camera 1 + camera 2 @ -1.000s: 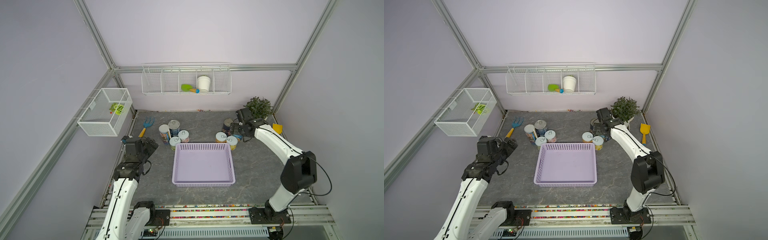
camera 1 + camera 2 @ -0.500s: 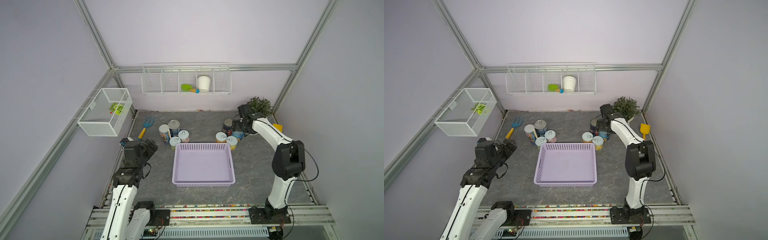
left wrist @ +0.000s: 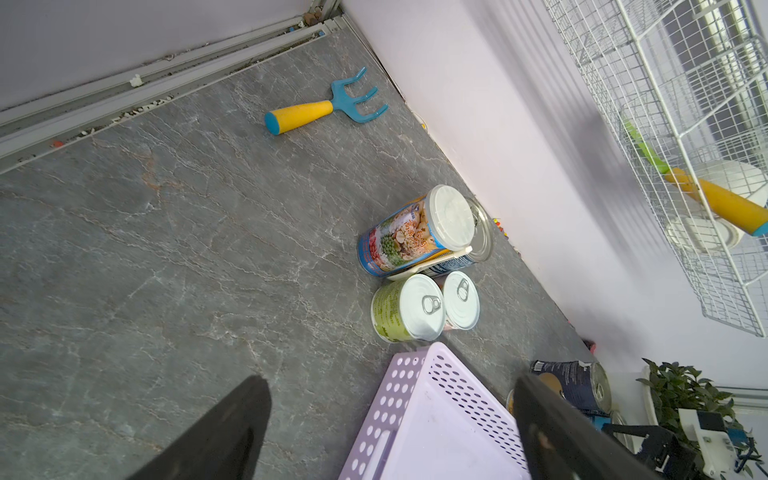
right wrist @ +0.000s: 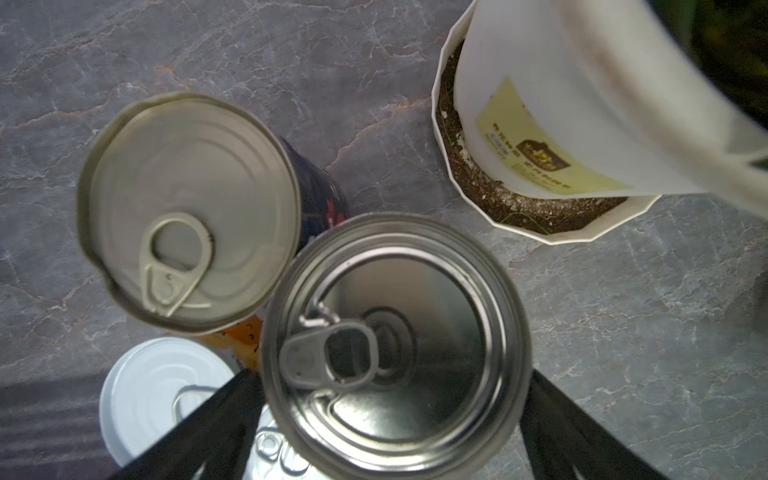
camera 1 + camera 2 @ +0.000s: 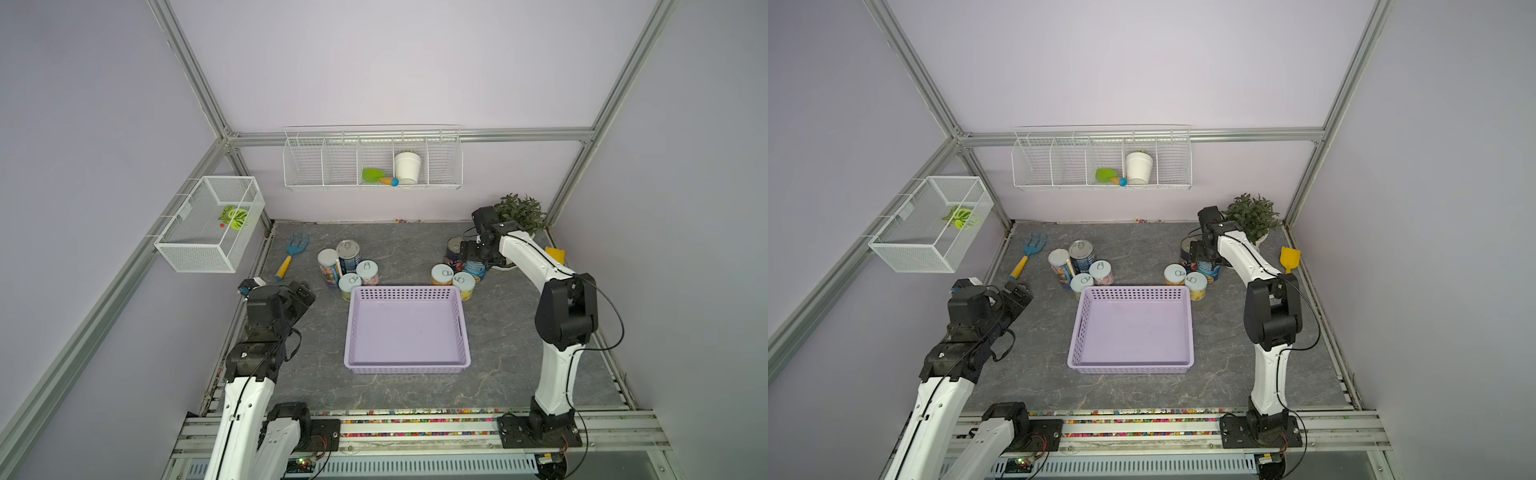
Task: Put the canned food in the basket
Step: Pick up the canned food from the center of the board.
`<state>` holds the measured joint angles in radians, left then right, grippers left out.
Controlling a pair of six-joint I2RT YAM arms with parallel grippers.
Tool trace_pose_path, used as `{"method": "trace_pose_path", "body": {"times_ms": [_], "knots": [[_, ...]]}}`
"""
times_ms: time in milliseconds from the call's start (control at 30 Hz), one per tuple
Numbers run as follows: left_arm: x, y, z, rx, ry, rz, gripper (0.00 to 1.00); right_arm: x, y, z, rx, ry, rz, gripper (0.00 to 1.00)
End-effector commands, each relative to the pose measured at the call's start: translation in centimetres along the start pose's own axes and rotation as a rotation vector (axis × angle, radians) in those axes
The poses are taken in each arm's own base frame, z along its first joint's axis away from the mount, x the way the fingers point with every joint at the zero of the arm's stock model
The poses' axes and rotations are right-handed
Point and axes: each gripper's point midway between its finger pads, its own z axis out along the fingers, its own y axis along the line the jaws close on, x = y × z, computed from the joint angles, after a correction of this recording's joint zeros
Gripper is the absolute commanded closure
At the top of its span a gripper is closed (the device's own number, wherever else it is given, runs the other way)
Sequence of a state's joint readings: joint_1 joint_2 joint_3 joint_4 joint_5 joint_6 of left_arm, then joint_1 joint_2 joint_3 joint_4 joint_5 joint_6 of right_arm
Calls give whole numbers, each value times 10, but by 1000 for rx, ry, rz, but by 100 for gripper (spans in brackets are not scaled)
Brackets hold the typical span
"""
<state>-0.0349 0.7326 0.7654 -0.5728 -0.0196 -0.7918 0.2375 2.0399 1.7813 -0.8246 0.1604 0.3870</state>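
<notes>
The lavender basket lies mid-floor with nothing in it; its corner shows in the left wrist view. Several cans of the canned food stand behind its left corner and several more behind its right corner. My right gripper is open, its fingers straddling a silver-topped, blue-labelled can in the right group. Open too, my left gripper hovers left of the basket with nothing between its fingers.
A potted plant in a white pot stands close behind the right cans. A blue rake lies back left, a yellow scoop back right. White wire baskets hang on the walls.
My right arm's elbow has swung left and back, and its gripper has come down round the blue-labelled can. The left arm has hardly moved.
</notes>
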Motion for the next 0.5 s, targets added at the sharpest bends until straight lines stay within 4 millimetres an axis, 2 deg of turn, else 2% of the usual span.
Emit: {"method": "trace_pose_path", "body": {"times_ms": [0,67,267,333,467], "knots": [[2,-1,4,8,4,18,4,0,-6,7,25,30,-20,3],[2,-1,5,9,8,17,4,-2,-6,11,27,36,-28,5],[2,-2,5,14,10,19,4,-5,-3,14,25,41,-40,21],[2,-3,4,17,9,19,4,-6,-4,11,25,43,-46,29],[2,-4,5,19,8,19,4,-6,-5,-3,20,35,-32,37]]}}
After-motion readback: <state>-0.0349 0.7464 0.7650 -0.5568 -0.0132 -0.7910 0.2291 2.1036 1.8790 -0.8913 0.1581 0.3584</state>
